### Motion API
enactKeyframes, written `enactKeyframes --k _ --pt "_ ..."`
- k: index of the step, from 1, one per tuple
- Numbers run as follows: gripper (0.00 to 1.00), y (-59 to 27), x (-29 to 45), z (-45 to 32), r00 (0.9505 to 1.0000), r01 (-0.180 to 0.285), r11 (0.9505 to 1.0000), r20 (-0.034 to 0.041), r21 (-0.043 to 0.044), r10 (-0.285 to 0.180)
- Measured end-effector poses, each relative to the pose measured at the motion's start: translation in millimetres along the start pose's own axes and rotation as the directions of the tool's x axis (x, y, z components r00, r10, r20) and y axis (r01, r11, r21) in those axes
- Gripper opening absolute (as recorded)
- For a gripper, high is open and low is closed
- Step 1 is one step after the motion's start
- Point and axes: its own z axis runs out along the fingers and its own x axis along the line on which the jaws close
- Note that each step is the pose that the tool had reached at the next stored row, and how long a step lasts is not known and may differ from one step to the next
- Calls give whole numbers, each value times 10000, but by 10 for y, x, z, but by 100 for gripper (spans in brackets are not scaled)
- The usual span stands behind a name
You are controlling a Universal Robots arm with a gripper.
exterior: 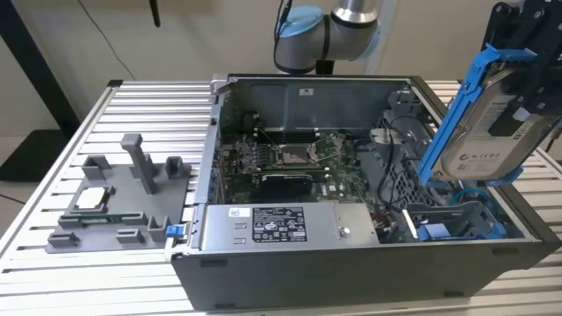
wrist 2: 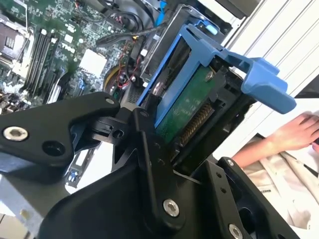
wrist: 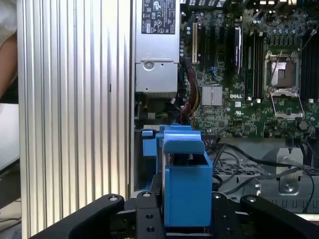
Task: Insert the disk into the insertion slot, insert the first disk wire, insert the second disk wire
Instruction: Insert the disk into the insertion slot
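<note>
Disk [exterior: 478,131] clenched in pincer [wrist: 185,214], tilted on edge above insertion slot [exterior: 449,214], apparently clear of it

Exterior view: high, angled down over whole tabletop [exterior: 52,276] & open PC case [exterior: 351,276]. Both wrist views: close-up, sharing disk [wrist: 184,184] & motherboard [wrist: 239,74] w/ it.

1. Disk [exterior: 478,148]: dull silver metal, white paper label, glossy bright-blue plastic frame.
2. Gripper [wrist: 182,211]: matt black, shiny steel screws.
3. Table [exterior: 149,105]: ribbed bare aluminium, satin sheen.
4. Case [exterior: 351,276], 6 o'clock wall: matt grey sheet metal.
5. Fixture [exterior: 114,191], 9 o'clock: matt grey plastic.
</note>
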Motion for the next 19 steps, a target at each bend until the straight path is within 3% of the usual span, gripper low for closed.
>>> enactKeyframes --k 11,19 --pt "0 -47 44 164 10000 -1 10000 17 -4 1" --pt "0 -50 43 173 10000 1 10000 18 -4 -1"
